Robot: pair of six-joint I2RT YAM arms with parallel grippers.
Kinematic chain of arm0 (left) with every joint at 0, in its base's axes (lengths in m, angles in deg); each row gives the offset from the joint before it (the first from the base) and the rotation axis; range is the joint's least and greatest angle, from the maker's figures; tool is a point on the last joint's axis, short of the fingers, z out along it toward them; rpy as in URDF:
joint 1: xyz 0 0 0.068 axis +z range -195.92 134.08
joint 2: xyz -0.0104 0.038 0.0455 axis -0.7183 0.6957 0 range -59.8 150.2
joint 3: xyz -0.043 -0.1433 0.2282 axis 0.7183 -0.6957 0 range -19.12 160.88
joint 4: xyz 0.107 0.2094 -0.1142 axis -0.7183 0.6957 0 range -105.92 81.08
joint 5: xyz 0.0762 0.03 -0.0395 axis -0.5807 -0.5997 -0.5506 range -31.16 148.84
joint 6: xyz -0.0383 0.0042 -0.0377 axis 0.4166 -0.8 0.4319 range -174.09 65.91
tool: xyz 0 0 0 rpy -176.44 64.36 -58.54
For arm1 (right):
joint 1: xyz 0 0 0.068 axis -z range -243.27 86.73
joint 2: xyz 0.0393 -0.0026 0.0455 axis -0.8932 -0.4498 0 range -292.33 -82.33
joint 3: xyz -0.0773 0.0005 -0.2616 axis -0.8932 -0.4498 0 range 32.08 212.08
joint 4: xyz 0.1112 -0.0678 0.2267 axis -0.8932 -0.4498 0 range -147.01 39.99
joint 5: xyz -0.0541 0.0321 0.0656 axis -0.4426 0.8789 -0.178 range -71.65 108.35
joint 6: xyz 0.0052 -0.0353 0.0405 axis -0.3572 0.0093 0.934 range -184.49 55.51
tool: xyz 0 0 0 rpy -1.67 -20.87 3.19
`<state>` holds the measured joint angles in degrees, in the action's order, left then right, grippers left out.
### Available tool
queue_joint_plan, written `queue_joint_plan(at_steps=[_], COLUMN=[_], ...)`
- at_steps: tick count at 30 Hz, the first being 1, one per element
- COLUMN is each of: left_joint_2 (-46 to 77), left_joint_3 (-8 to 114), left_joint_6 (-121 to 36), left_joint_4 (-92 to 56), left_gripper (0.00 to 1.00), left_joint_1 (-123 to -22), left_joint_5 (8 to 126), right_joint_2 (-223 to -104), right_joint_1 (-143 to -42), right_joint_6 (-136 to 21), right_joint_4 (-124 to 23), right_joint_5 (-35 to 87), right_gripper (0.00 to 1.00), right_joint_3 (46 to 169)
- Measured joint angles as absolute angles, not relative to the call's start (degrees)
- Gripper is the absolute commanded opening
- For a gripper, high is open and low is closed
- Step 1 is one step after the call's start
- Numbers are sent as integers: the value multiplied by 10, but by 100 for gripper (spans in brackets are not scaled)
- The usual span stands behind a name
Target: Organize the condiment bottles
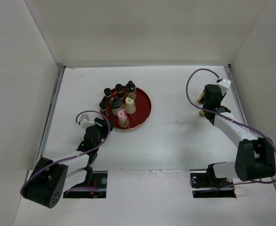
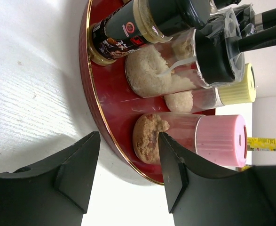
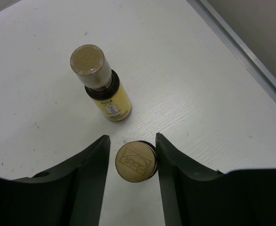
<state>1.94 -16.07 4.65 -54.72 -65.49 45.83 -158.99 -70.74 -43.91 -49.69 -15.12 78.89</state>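
White wood-grain table (image 1: 175, 141), pale walls | we see condiment jars (image 1: 122, 104) clustered on red tray (image 1: 145, 112) | left gripper (image 2: 128, 141) spread, empty, beside rim | right gripper (image 3: 132, 139) apart astride gold-capped bottle (image 3: 135, 161), contact unclear; yellow bottle (image 3: 108, 96) just beyond, both mostly arm-hidden from above.

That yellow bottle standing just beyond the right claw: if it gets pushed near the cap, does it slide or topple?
Likely topple: the yellow bottle stands tall and narrow, so a high push should tip it. Once down, its round body would probably roll on the smooth table. It looks rigid rather than squeezable, so a firm pinch should hold.
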Motion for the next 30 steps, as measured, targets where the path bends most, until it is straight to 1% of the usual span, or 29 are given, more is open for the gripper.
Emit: queue_joint_plan(at_steps=[5, 9, 14, 17, 20, 23, 30], left_joint_2=[22, 22, 22, 23, 22, 11, -62], left_joint_3=[-161, -161, -161, -161, -161, -161, -161], left_joint_6=[47, 47, 46, 46, 47, 46, 46], left_joint_4=[-548, -548, -549, -550, -552, -550, -541], left_gripper=[51, 51, 51, 51, 51, 50, 51], left_joint_1=[-654, -654, -654, -655, -655, -655, -650], left_joint_5=[459, 459, 460, 460, 460, 459, 457], right_joint_2=[-1596, -1596, -1575, -1547, -1546, -1586, -1751], right_joint_1=[-705, -705, -732, -781, -842, -896, -977], right_joint_6=[-439, -437, -435, -434, -435, -435, -446], right_joint_4=[-492, -493, -509, -512, -508, -496, -468], right_joint_5=[-156, -157, -167, -168, -159, -142, -116], right_gripper=[32, 25, 25, 25, 25, 25, 24], right_joint_3=[790, 790, 789, 791, 814, 864, 1018])
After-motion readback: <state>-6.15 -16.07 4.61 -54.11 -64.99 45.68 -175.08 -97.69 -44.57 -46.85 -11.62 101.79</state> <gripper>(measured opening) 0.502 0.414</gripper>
